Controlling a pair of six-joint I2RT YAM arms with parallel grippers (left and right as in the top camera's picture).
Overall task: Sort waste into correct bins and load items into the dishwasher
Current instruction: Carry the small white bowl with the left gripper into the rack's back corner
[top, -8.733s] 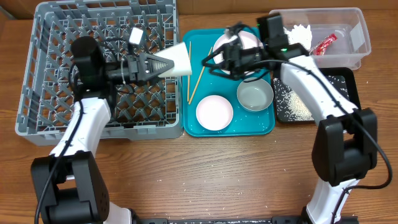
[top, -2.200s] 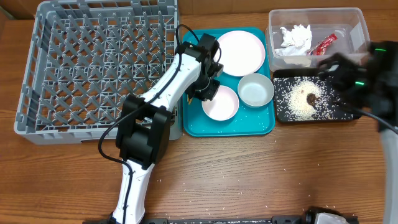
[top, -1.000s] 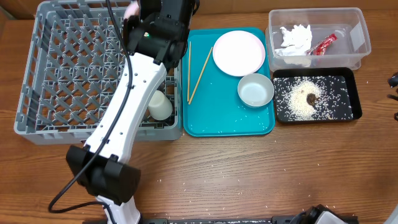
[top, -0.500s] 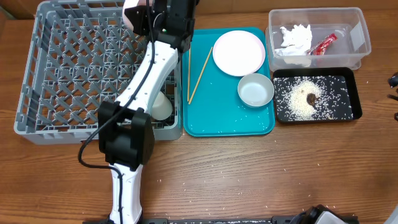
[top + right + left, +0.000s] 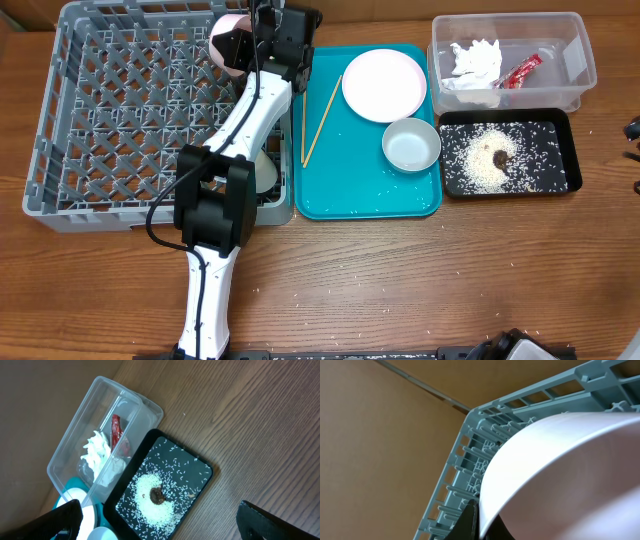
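My left gripper is shut on the rim of the smaller white dish, held on edge above the far right corner of the grey dishwasher rack. In the left wrist view the dish fills the lower right of the frame, with a black finger against its edge. A small white cup stands in the rack, partly behind the arm. The plate, the bowl and the chopsticks lie on the teal tray. My right gripper is open to the right of the black tray.
The clear tub holds the napkin and the red wrapper. Rice and a brown scrap lie in the black tray. A few rice grains dot the wooden table. My right gripper barely shows at the right edge.
My left arm has swung round at the rack's far right corner, and the dish has come left and towards the rack. The right arm has moved right.
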